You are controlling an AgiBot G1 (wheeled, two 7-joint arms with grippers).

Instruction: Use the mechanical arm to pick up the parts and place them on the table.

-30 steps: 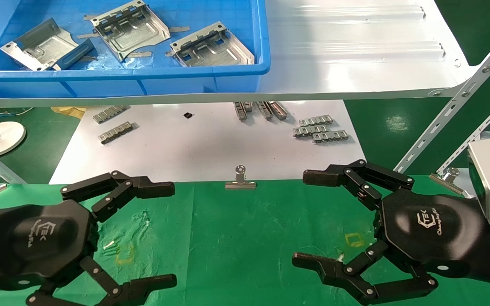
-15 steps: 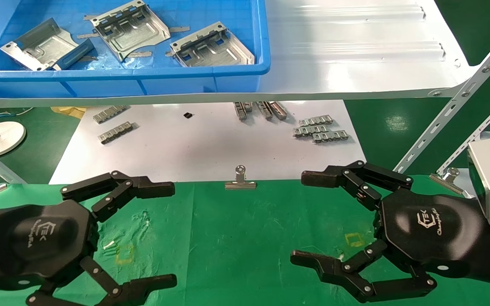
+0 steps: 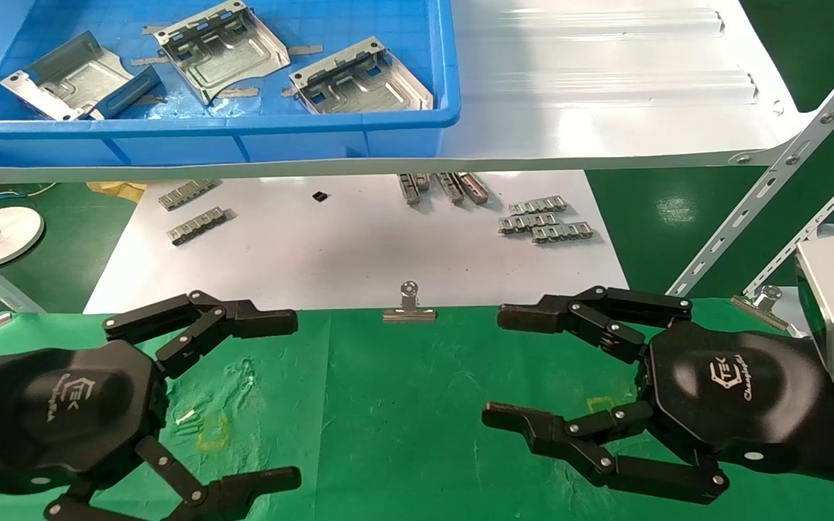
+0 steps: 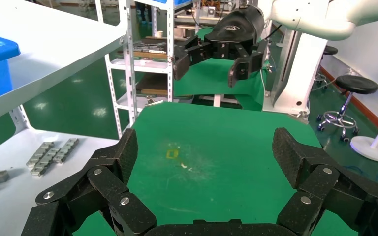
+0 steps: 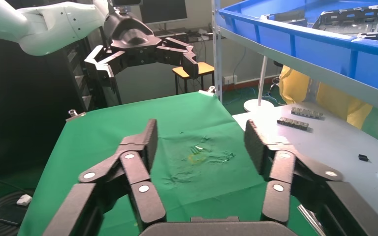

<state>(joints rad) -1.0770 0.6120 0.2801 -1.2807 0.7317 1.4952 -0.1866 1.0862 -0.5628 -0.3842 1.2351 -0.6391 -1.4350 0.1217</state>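
Observation:
Three silver-grey stamped metal parts lie in the blue bin (image 3: pixel 207 130) on the white shelf: one at the left (image 3: pixel 69 78), one in the middle (image 3: pixel 221 49), one at the right (image 3: pixel 359 79). My left gripper (image 3: pixel 272 394) hovers open and empty over the green cloth table (image 3: pixel 402 405) at the front left. My right gripper (image 3: pixel 507 369) hovers open and empty over the cloth at the front right. In the left wrist view the left gripper (image 4: pixel 204 152) frames bare cloth. In the right wrist view the right gripper (image 5: pixel 199 142) does the same.
A glossy white shelf (image 3: pixel 605 94) overhangs a white sheet (image 3: pixel 359 246) carrying several small grey toothed strips (image 3: pixel 544 221). A silver binder clip (image 3: pixel 408 307) pins the cloth's far edge; another (image 3: pixel 763 300) sits at the right. Slotted white shelf struts (image 3: pixel 772 174) rise at the right.
My right gripper has stayed in place over the cloth and its fingers have drawn somewhat closer together, still open. The left gripper has not moved.

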